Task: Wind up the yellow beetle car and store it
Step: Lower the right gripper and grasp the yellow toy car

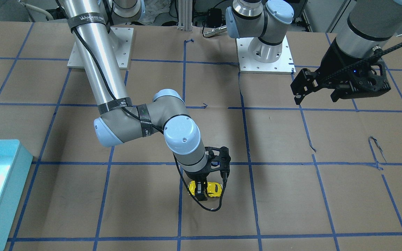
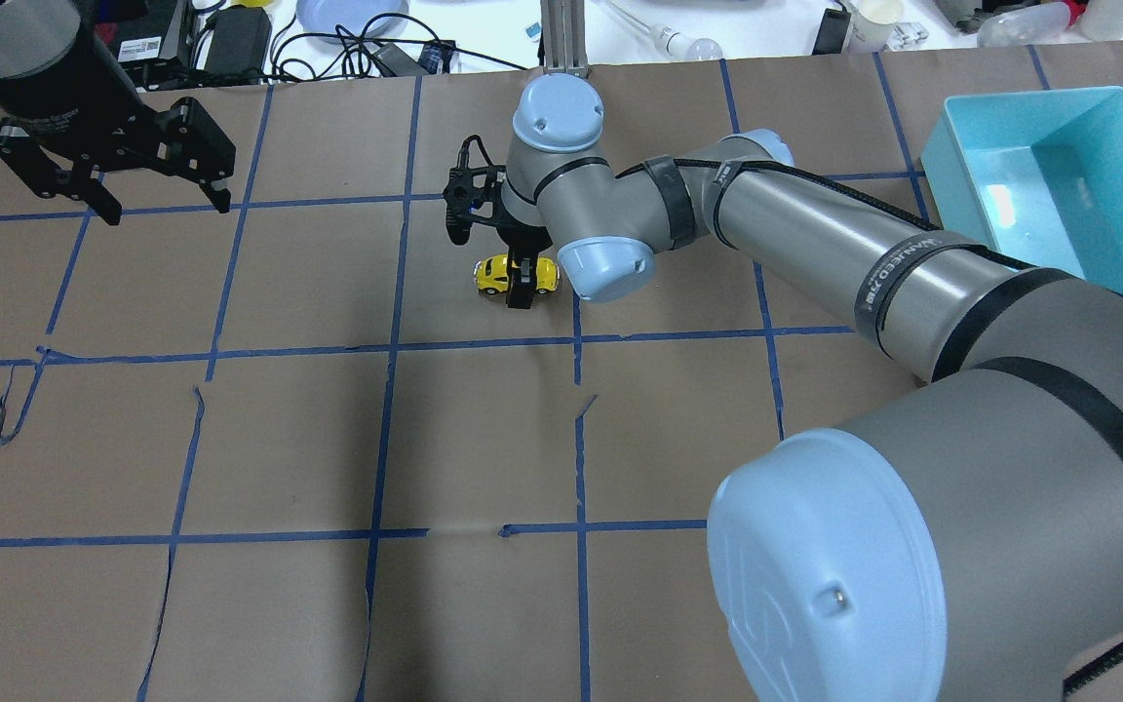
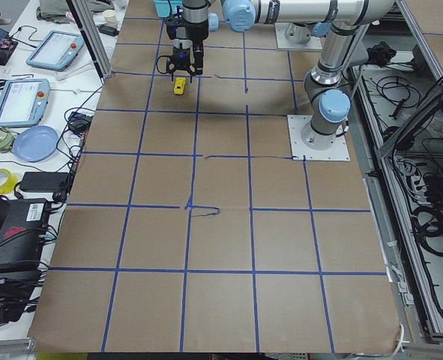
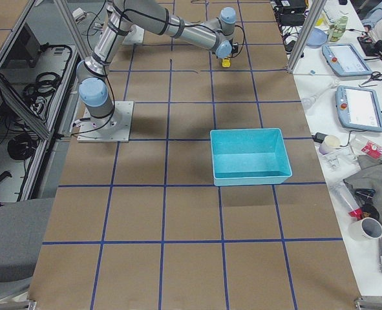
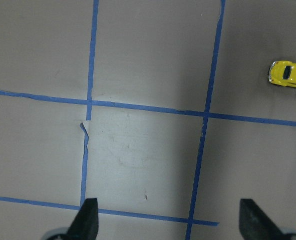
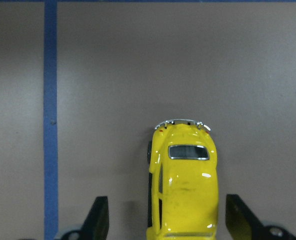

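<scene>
TWO ARMS, ONE TOY: The right gripper [image 6: 168, 202] stands low over the yellow beetle car [image 2: 495, 275] on the paper-covered table [image 2: 328, 458]. The car is well apart from the teal bin [image 2: 951, 161], which sits near the table's edge on the robot's right.

The gripper's jaws are open and straddle the toy, with one black finger [image 6: 100, 220] on each flank. On one side a broad strip of bare paper shows between finger and car body, and on the other only a thin gap. Neither finger is seen pressing the car.

The car rests upright on its wheels, with its roof and a dark window turned up and its silver bumper pointing toward the wrist camera. A line of blue tape [image 6: 50, 125] runs alongside it. The right arm reaches in from the bin's side of the table, its wrist bent down over the toy.

The left gripper [image 1: 315, 100] hangs in the air beyond the car, on the side away from the bin and farther from the bin than the car is. Its jaws are spread wide and hold nothing, with brown paper and tape lines below them. The car shows at the edge of that wrist camera's view.
</scene>
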Action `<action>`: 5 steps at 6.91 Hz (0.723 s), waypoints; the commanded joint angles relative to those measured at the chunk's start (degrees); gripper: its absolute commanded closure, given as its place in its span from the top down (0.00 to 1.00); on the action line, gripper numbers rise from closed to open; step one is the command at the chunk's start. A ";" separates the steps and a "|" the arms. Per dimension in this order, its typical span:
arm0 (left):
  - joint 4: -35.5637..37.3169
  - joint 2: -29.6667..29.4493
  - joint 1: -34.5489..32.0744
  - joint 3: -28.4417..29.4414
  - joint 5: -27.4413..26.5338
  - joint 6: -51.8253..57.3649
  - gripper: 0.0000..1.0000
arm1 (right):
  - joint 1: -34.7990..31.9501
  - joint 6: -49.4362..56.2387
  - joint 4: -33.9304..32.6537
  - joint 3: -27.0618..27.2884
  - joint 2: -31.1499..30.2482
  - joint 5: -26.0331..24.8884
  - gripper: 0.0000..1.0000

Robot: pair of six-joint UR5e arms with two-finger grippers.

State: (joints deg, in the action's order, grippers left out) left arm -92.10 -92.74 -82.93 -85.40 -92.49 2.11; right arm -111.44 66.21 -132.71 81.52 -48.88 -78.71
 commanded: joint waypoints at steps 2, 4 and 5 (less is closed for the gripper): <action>0.52 -0.07 -0.57 0.15 0.20 -0.09 1.00 | 0.00 -0.20 0.43 0.04 -0.24 -1.00 0.38; 0.17 0.80 -1.18 0.50 -0.06 -0.61 1.00 | 0.17 -4.12 1.22 0.04 -3.39 -1.88 0.07; 0.25 0.89 -1.18 0.50 0.55 -0.35 1.00 | 2.44 -4.33 6.36 0.04 -7.50 -1.89 0.04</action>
State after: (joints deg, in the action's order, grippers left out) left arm -91.88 -92.05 -83.97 -84.97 -92.34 1.62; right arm -110.73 63.18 -130.35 81.51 -52.47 -80.45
